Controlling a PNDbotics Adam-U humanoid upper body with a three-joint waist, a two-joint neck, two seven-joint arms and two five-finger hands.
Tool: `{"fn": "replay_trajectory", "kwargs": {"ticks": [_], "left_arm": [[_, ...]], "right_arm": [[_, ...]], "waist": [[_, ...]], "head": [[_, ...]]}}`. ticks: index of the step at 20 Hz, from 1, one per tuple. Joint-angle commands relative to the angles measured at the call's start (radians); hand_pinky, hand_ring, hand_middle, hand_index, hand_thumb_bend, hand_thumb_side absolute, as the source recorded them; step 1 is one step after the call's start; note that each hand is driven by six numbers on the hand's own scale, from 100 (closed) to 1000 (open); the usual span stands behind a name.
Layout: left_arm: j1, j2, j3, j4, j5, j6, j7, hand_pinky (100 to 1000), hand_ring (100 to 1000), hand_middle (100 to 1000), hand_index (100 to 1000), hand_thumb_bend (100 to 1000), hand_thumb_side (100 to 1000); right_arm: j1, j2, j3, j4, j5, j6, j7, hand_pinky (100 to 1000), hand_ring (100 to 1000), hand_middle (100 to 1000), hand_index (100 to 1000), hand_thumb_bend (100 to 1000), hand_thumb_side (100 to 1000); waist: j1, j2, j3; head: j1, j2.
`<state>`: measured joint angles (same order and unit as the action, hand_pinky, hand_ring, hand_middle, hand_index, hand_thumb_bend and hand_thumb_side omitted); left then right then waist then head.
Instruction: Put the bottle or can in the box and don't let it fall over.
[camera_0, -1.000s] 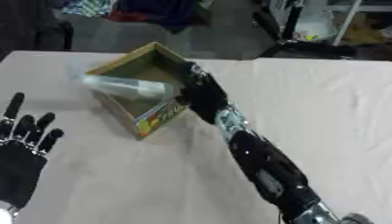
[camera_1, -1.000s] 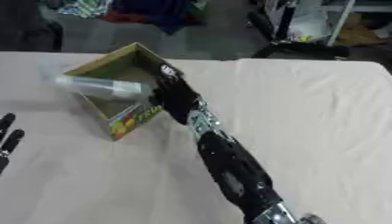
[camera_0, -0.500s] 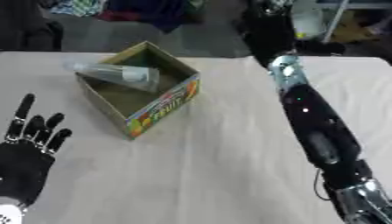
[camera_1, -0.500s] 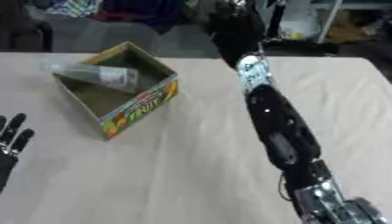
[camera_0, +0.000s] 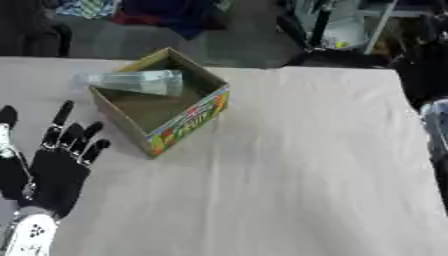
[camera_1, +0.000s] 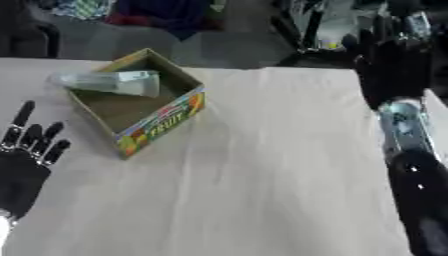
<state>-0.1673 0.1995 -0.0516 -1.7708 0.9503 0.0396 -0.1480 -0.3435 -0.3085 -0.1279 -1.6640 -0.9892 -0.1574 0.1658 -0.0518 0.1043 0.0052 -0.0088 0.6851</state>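
The black left hand (camera_0: 54, 167) rests open, fingers spread, at the lower left. The clear plastic bottle (camera_0: 131, 81) lies sideways across the open cardboard box (camera_0: 188, 120); whether the raised right hand (camera_1: 389, 47) is open is unclear.

Box (camera_0: 186, 121) — rainbow stripe, brown inside
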Motion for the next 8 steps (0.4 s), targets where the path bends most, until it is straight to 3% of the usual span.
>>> {"fn": "replay_trajectory", "kwargs": {"ticks": [1, 5, 8], "left_arm": [[-0.002, 0.018, 0.007, -0.009, -0.004, -0.003, 0.000, 556, 677, 397, 991, 326, 904], [0.006, 0.015, 0.002, -0.002, -0.005, 0.003, 0.000, 556, 682, 397, 992, 325, 909], [0.007, 0.015, 0.000, -0.003, -0.004, 0.004, -0.003, 556, 686, 398, 992, 320, 915]], "right_arm": [[0.065, 0.057, -0.015, -0.068, 0.108, 0.004, -0.012, 444, 209, 297, 1000, 100, 347], [0.148, 0.149, -0.012, -0.087, 0.161, 0.021, -0.025, 438, 216, 280, 1000, 100, 354], [0.185, 0.178, -0.003, -0.079, 0.172, 0.038, -0.026, 455, 217, 282, 1000, 100, 369]], "waist": [[0.001, -0.016, -0.013], [0.006, -0.021, -0.030], [0.011, -0.022, -0.033]], "head": [[0.021, 0.007], [0.038, 0.021], [0.043, 0.027]]}}
